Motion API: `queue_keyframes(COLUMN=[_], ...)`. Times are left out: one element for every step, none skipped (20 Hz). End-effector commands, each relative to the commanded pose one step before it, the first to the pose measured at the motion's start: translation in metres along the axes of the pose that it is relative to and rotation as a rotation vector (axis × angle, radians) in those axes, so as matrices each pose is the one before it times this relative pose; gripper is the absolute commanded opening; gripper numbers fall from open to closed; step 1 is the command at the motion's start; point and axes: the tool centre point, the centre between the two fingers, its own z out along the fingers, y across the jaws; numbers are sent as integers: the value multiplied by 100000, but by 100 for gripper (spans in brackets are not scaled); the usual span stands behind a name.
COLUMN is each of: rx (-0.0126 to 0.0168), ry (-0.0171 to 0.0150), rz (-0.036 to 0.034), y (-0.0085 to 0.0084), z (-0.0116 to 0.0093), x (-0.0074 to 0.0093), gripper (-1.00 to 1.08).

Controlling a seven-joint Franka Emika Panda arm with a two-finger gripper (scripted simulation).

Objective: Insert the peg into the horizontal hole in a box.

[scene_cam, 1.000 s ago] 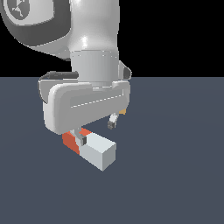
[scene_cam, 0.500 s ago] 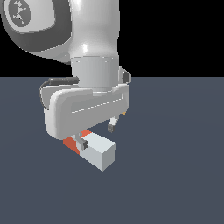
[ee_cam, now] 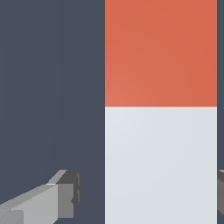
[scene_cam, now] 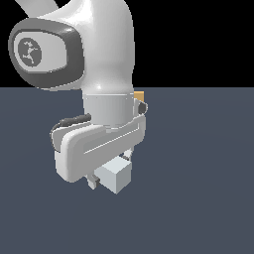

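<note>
Under the robot's white hand, the peg [scene_cam: 116, 176] rests on the dark grey floor [scene_cam: 198, 198]. Only its white end pokes out toward me in the exterior view; the red half is hidden behind the hand. In the wrist view the peg [ee_cam: 160, 131] fills much of the frame, red half and white half meeting in a straight line. The gripper [ee_cam: 148, 197] straddles the white half. One grey finger [ee_cam: 65, 192] stands just apart from the peg's side, with a thin strip of floor showing between; the other finger [ee_cam: 221, 192] is barely in frame, so whether the grip is tight I cannot tell. Behind the arm [scene_cam: 99, 54], a small corner of the tan box [scene_cam: 139, 95] peeks out on the exterior view's right; its hole is hidden.
</note>
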Motion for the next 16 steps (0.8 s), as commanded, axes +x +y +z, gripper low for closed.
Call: queue_keyframes(rx=[-75,0,0,0,0,0,0,0,0,0,0,0,0,0,-19,0], ry=[-141,0,0,0,0,0,0,0,0,0,0,0,0,0,47,-1], rz=[-14,0,0,0,0,0,0,0,0,0,0,0,0,0,201,285], y=[41,4,0,0,0,0,0,0,0,0,0,0,36,32,-5,17], z=[353,23,0,0,0,0,0,0,0,0,0,0,-60,-3,8,-17], x=[-95,-7,0,0,0,0,0,0,0,0,0,0,44,30,26,61], gripper=[100,100,-100,-100,-100,-100,-100,-100,-100,-100,-100,-100,-100,-100,-100,-100])
